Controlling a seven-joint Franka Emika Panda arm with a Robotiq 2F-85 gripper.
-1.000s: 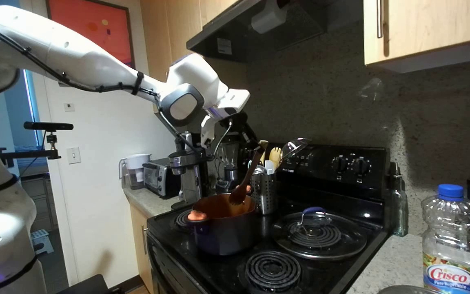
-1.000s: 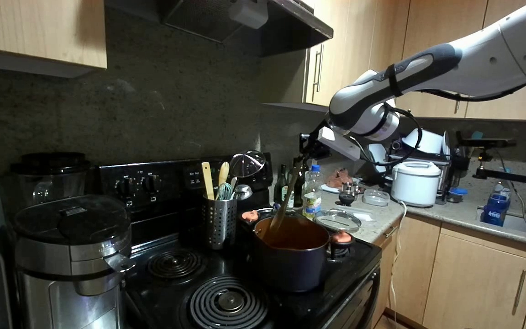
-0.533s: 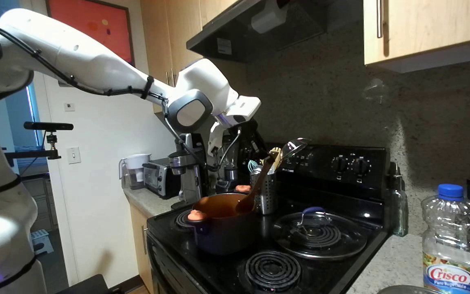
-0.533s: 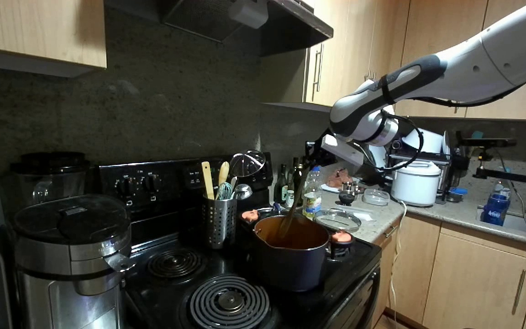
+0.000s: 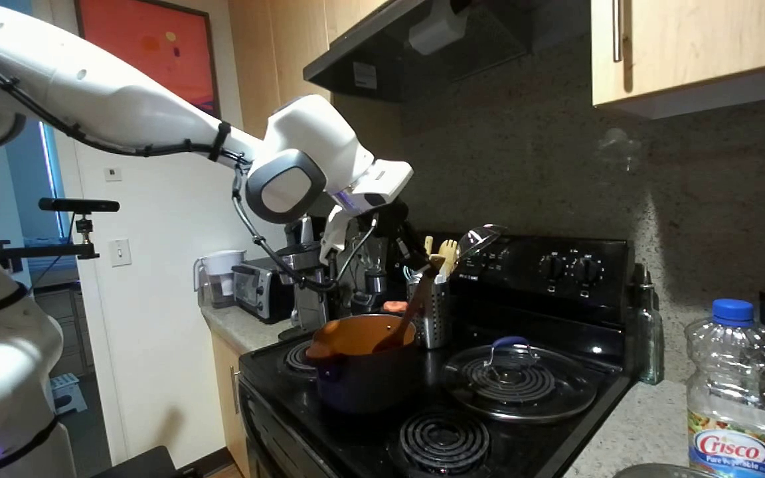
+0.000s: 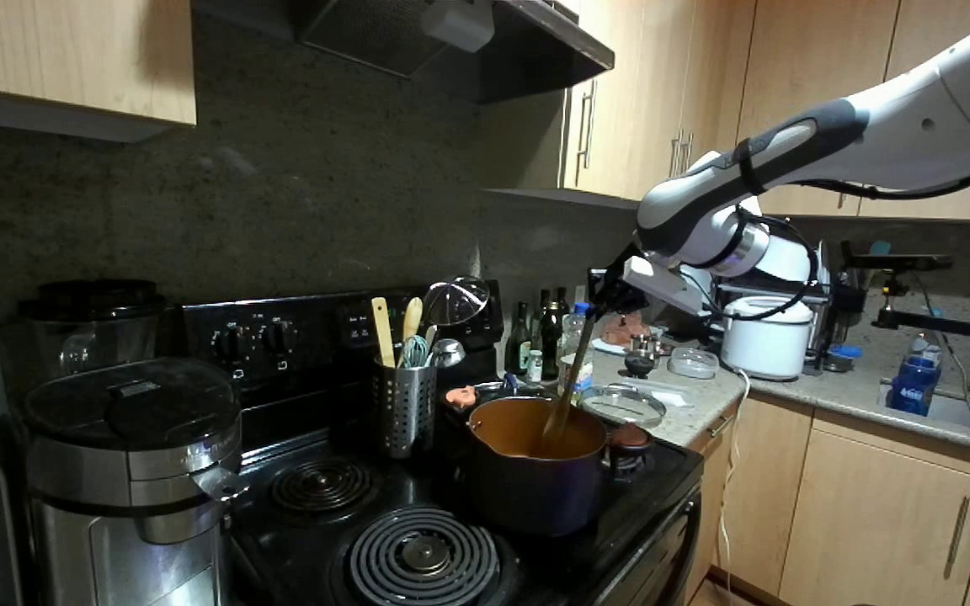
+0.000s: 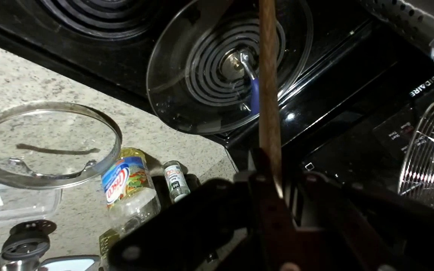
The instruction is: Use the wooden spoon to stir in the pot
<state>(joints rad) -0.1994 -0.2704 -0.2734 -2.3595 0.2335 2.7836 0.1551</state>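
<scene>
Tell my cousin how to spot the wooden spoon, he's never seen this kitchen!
Find the black stove, then the dark round pot with the orange inside. The wooden spoon slants down into that pot, its upper end held by the gripper. Unlike the pale utensils in the metal holder, it's darker brown and in the pot.

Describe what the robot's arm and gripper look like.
The arm is white, smooth and rounded, with dark grey panels. A black cable runs along it, held by black straps. The gripper has a white body and black fingers; shadow hides any finer markings.
</scene>
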